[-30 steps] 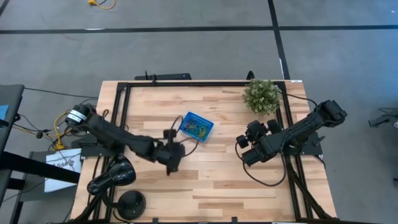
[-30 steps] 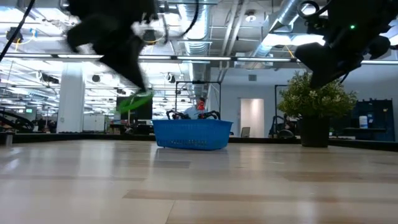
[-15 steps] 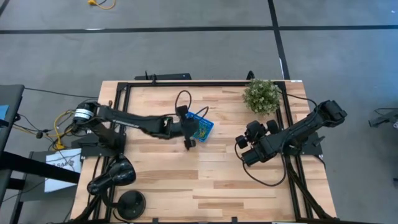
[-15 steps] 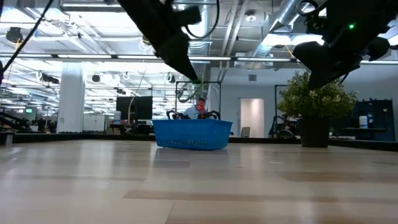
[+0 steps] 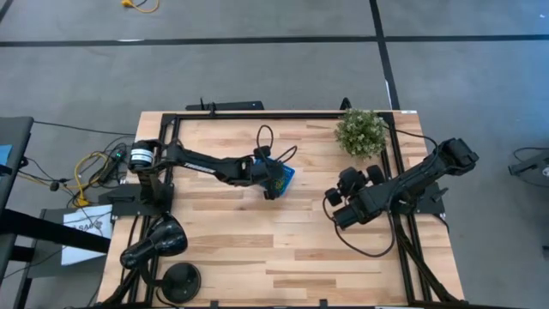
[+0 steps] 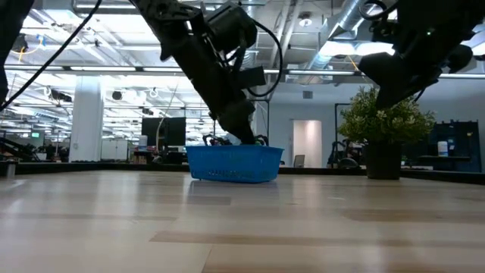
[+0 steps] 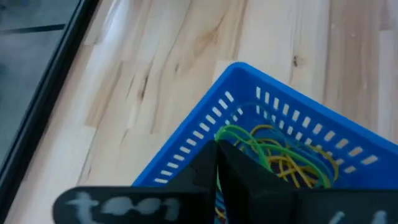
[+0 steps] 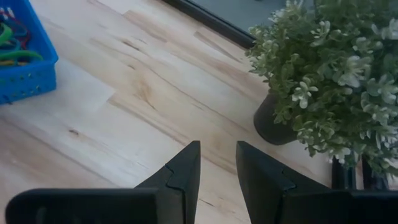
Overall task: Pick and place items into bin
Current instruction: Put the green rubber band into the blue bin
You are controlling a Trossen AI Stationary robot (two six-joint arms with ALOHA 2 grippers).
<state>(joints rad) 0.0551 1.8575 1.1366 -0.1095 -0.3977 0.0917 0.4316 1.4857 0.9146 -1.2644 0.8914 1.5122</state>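
The left arm reads 'TROSSEN'.

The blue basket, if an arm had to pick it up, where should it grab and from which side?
Probably the top rim of a long wall of the blue basket, coming straight down from above. It sits upright and open-topped, its slotted walls thin enough to pinch. The left gripper is over it now, so the wall nearer the waiting right gripper looks freer.

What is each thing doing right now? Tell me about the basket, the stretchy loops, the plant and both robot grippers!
Bin: upright on the table, holding loops.
Loops: tangled inside the bin.
Left gripper: shut, over the bin, a green loop at its tips.
Right gripper: open, empty, held above the table away from the bin.
Potted plant: upright at the table's far corner.
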